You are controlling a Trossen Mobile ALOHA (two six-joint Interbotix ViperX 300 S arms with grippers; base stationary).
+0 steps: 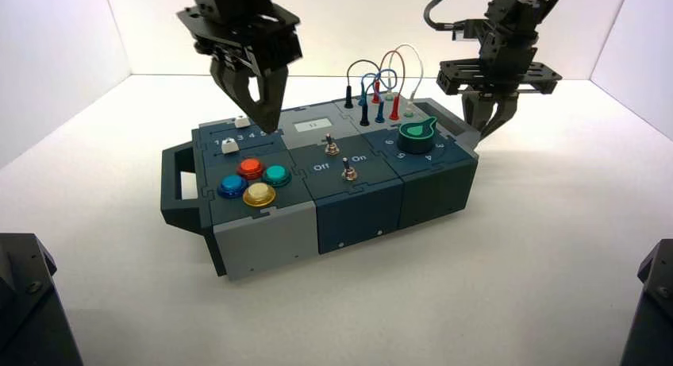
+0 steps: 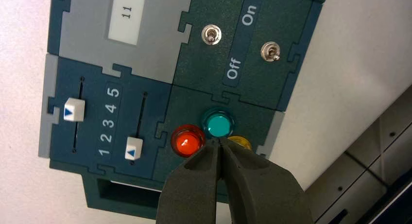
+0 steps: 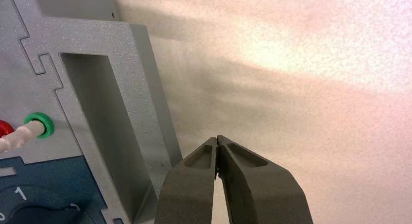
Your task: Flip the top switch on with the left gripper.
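Note:
The top switch (image 1: pixel 332 148) is a small silver toggle in the dark panel lettered Off and On at the middle of the box (image 1: pixel 262 247). Its twin (image 1: pixel 348 173) stands nearer the front. Both show in the left wrist view: the top switch (image 2: pixel 212 35) next to the display, the twin (image 2: pixel 271 51) farther out. My left gripper (image 1: pixel 270 126) is shut and empty. It hangs above the slider panel, to the left of the top switch and apart from it. In its own view its tips (image 2: pixel 219 140) sit over the red and green buttons.
Red (image 2: pixel 188 141), green (image 2: pixel 217 125), yellow and blue push buttons fill the box's front left. Two white sliders (image 2: pixel 74 110) lie behind them. A green knob (image 1: pixel 416 134) and plugged wires (image 1: pixel 379 88) stand at the right. My right gripper (image 1: pixel 486 124) is shut and idle beside the box's right handle (image 3: pixel 97 136).

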